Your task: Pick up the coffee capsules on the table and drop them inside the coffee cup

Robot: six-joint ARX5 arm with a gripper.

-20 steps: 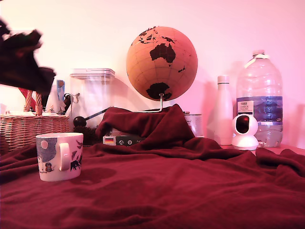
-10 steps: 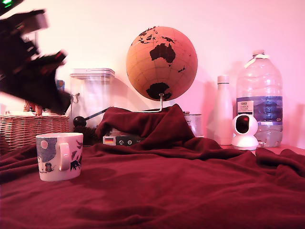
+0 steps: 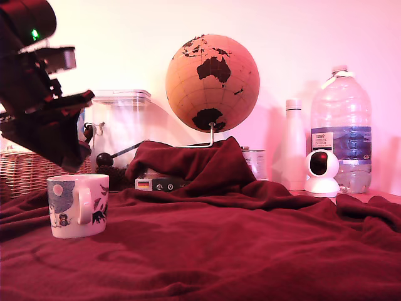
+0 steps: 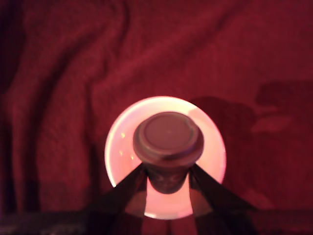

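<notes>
Lowered over the coffee cup (image 3: 78,205), jaws hold the capsule (image 4: 168,142) tilted.

Coffee cup (image 3: 78,205) on the table (image 3: 250,251), capsule (image 4: 168,142) in tool (image 4: 166,183) directly above it

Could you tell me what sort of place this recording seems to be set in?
Probably a home or informal room rather than a lab: a globe, a wicker basket and a large water bottle stand behind a table draped in maroon cloth.
</notes>
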